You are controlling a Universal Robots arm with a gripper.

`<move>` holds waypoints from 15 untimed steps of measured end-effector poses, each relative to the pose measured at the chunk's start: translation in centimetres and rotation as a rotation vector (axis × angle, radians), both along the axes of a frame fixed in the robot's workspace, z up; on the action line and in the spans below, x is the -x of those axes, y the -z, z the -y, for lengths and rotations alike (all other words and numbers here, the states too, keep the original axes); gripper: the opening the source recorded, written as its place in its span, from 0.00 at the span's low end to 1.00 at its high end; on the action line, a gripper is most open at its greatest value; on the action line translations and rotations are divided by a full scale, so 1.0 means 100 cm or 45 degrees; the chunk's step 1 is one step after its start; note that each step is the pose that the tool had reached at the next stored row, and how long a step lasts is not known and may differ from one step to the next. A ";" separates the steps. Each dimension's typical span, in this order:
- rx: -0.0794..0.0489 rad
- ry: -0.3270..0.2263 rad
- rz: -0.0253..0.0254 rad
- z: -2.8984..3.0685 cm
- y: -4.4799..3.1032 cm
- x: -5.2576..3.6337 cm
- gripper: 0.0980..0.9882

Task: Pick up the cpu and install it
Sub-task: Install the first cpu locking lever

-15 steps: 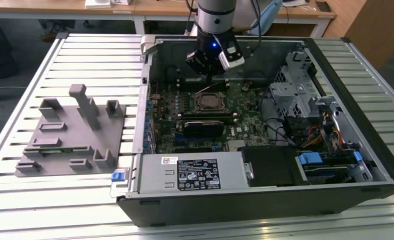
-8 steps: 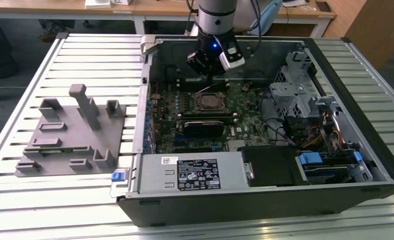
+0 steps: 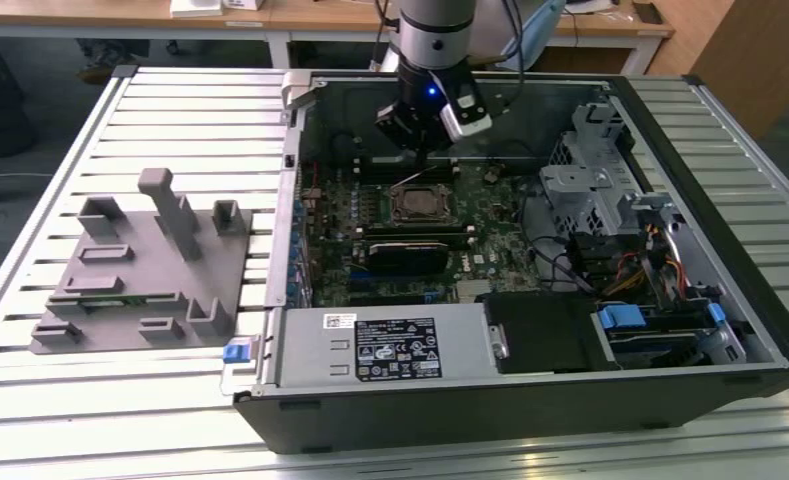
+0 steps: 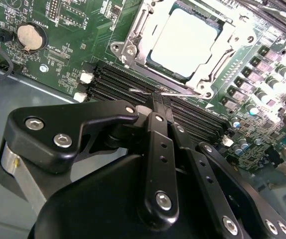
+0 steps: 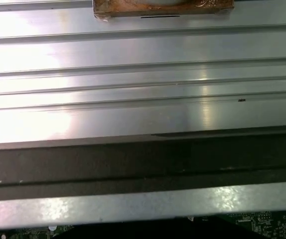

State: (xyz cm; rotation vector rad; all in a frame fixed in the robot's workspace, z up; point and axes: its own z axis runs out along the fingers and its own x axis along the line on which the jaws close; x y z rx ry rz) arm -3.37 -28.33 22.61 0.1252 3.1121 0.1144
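The fingers [image 4: 159, 107] are seen in the second wrist view drawn together into a single dark stem, with no gap between them and nothing carried; their tips hang just above the black memory slots [image 4: 133, 84], and contact with the board cannot be confirmed. The gripper [image 3: 421, 138] is placed in the exterior view inside the open computer case [image 3: 714, 345], above the far part of the motherboard [image 3: 494, 205] and a little beyond the socket. The cpu [image 4: 185, 42] is found lying flat in the socket frame [image 4: 128, 47], its pale metal top framed by the bright steel bracket, near the fingertips but apart from them; in the exterior view the same socket [image 3: 418, 203] is seen below the gripper. The seating step is therefore judged done. The thin wire retention lever [image 4: 150, 91] is seen lying between the fingertips and the socket. A snag on that lever is judged possible if the closed tips are moved sideways at this height, and a scrape across the slots or small parts could result from any descent. Off the exterior view's left, the grey fixture [image 3: 141, 270] rests on the slatted table [image 3: 181, 120], close beside the case.
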 end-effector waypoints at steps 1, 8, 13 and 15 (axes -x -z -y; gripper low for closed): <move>0.000 0.000 -0.0001 -0.0002 0.0002 -0.0004 0.01; 0.000 0.000 -0.0002 -0.0005 0.0026 -0.0031 0.01; 0.000 0.000 -0.0002 -0.0005 0.0044 -0.0055 0.01; 0.001 0.000 -0.0002 -0.0005 0.0053 -0.0064 0.01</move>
